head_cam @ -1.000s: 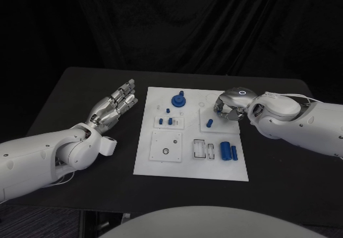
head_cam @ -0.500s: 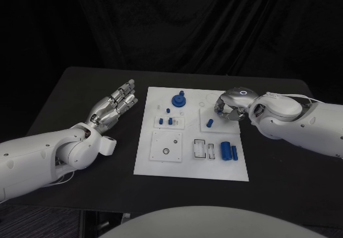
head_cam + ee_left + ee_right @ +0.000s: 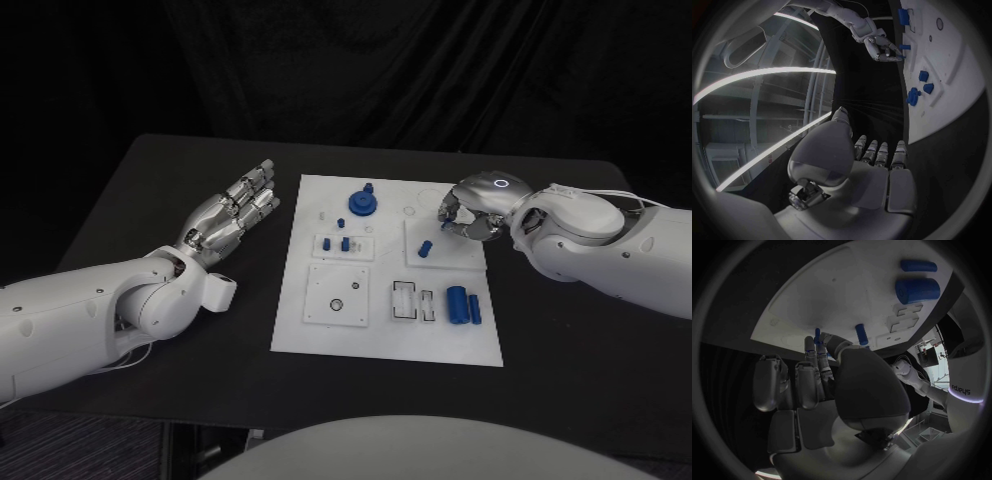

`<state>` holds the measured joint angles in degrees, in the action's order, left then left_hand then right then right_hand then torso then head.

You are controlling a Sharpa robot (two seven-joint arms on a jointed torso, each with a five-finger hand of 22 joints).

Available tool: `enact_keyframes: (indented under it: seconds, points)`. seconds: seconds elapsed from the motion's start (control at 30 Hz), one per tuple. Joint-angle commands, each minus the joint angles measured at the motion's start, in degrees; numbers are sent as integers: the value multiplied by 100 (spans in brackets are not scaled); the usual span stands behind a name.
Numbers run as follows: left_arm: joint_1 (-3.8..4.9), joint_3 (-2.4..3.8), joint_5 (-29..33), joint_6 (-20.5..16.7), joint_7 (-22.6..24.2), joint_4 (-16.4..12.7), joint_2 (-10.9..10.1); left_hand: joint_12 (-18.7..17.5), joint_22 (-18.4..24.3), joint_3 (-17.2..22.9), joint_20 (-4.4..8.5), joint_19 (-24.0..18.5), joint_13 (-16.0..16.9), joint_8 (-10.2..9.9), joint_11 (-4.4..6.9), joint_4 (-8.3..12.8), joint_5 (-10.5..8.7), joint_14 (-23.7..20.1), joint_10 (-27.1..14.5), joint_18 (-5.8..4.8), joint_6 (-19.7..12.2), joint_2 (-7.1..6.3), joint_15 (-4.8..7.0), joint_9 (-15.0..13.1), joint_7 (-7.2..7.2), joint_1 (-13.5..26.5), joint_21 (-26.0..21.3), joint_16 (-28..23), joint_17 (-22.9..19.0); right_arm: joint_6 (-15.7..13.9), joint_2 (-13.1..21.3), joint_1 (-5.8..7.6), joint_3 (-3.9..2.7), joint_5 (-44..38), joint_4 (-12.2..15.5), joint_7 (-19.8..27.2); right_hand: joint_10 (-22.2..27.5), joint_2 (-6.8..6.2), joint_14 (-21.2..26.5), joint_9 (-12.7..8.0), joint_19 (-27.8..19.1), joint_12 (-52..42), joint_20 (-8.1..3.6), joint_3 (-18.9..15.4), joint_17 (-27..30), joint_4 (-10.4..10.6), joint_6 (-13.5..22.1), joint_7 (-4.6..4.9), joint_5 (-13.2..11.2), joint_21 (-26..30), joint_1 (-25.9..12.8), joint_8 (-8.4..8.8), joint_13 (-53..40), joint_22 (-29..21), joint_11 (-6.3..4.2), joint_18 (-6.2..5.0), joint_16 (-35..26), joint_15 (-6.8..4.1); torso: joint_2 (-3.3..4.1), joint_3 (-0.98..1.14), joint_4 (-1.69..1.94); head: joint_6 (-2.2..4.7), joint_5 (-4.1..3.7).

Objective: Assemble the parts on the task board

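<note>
The black table (image 3: 159, 190) carries the white task board (image 3: 378, 345) at its centre, flanked by the two white arms. The left hand (image 3: 231, 212) is held raised beside the board's left edge, its fingers straight, lying side by side and holding nothing. The right hand (image 3: 464, 212) is bent down over the board's far right area, thumb and fingertips pinching a thin blue peg (image 3: 817, 335) above the plate, near a short blue pin (image 3: 424, 248); two blue cylinders (image 3: 462, 303) lie side by side on the board's right part.
</note>
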<state>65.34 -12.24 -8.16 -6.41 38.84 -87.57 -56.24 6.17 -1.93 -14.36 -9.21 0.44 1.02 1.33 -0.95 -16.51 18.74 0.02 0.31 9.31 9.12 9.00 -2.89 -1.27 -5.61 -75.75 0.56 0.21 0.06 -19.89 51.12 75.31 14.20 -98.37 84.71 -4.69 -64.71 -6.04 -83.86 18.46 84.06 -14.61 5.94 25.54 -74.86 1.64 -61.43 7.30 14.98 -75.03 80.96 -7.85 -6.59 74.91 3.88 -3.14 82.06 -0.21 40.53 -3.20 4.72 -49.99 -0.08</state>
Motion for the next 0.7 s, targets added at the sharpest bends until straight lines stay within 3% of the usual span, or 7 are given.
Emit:
enact_keyframes:
  seconds: [0.03, 0.23, 0.37, 0.7]
  points:
    - [-7, 5, 16, 122, 770, -1, 22, -10, -9, -17, -51, 1, 0, -9, -43, 3, 36, -2, 1, 81, -32, -9, -37, 1, 17, -56, -9, -21, -6, -198, 45, 105, -7, -23, 97, -177, -52, 8, -256, -8, 12, 24, -46, 0, -1, -37, -5, -1, -26, -7, -3, -6, 4, 1067, -7, -22, -31, -41, 0, -4, 1, -1, 28]
    - [-7, 5, 16, 160, 730, 13, 43, -1, -11, -12, -75, 2, 2, -6, -69, 10, 136, -2, -1, 86, -27, 20, -60, -1, 43, -102, -7, -21, -6, -210, 150, 333, -7, -23, 316, -243, -55, 8, -255, -8, 14, 27, -47, 2, 4, -40, -1, -1, -31, -13, -1, -3, 4, 1068, -8, -20, -34, -41, 5, -8, 2, -1, 50]
    - [-7, 5, 16, 177, 705, 14, 43, 2, -10, -12, -82, 3, 2, -6, -78, 9, 162, -2, -1, 87, -27, 26, -73, -1, 47, -109, -7, -21, -6, -141, 248, 462, -6, -23, 674, -292, -76, 5, -254, 0, 14, 33, -50, -3, 11, -41, -13, -4, -60, -11, -6, -7, 1, 1068, -11, -20, -38, -44, 7, -6, -2, -1, 87]
    - [-7, 4, 16, 199, 677, 19, 58, 9, -10, -11, -87, 3, 3, -4, -96, 10, 192, -2, 0, 87, -21, 34, -76, -2, 55, -125, -7, -21, -6, 145, 139, 500, -5, -23, 1492, -276, -124, -1, -258, 16, 8, 44, -60, -3, 2, -60, -37, -19, -88, 4, 4, -13, -6, 1064, -29, -23, -35, -55, 5, -8, 10, -1, 134]
